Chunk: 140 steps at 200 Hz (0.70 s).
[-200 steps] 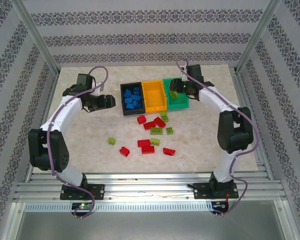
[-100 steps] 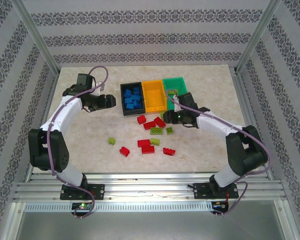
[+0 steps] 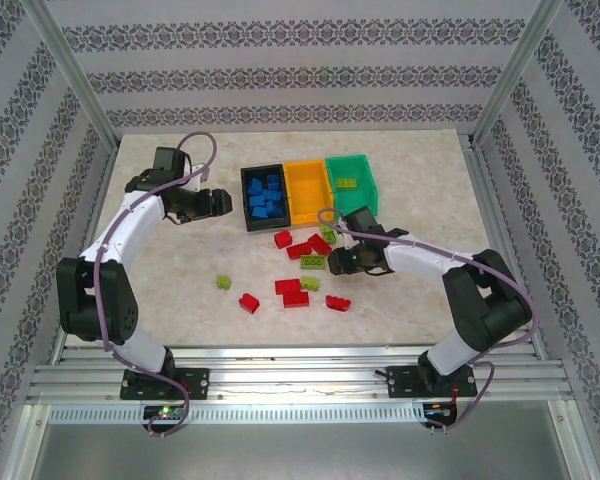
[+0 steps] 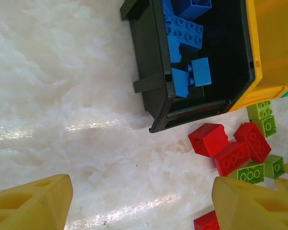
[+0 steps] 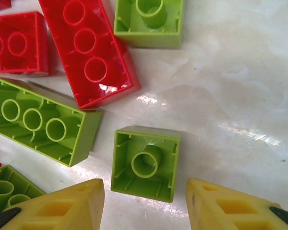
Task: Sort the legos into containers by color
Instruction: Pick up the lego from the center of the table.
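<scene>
One lime brick (image 3: 346, 183) lies in the green bin (image 3: 352, 160), and the right hand (image 3: 338, 262) has swung back to the loose pile.
It hovers half-spread and empty, fingers either side of an upturned lime square (image 5: 145, 163) on the bench (image 3: 180, 270), not touching; the left hand (image 3: 216, 203) waits wide, empty, beside the black bin (image 3: 244, 197).

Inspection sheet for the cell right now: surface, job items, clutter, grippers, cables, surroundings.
Surface: pale marbled table top.
Job's things: blue bricks in black bin; orange-yellow bin looks empty; one lime brick in green bin; red bricks and lime bricks loose on table.
Clutter: nothing seen.
Grippers: left gripper open over bare table by black bin; right gripper open, straddling an upturned lime brick, not gripping.
Cables: purple cable looped along each arm.
Surroundings: patterned walls, aluminium frame.
</scene>
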### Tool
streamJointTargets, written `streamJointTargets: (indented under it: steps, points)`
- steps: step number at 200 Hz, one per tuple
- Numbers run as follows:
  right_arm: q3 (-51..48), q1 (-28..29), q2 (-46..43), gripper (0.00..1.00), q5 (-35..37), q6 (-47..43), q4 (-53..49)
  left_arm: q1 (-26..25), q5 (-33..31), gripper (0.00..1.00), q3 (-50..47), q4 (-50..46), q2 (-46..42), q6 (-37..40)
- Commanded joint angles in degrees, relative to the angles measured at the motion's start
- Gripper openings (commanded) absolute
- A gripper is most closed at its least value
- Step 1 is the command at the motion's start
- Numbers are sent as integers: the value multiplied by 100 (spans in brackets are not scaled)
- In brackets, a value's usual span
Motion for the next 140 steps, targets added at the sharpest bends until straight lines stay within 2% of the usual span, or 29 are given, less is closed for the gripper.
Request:
streamJointTargets:
  steps: [1,64,108,140]
  points:
    - [107,126,198,49,78,-30,14,88,74,77,-41,62,-7,-45]
    - [509,263,657,49,483,28,-249,89,74,77,-41,58,-15,-45]
    - [543,258,626,34,454,58,-267,83,100,77,-41,60,0,-53]
    - [605,131,325,34,314,91,-278,86,111,77,-40,60,28,-54]
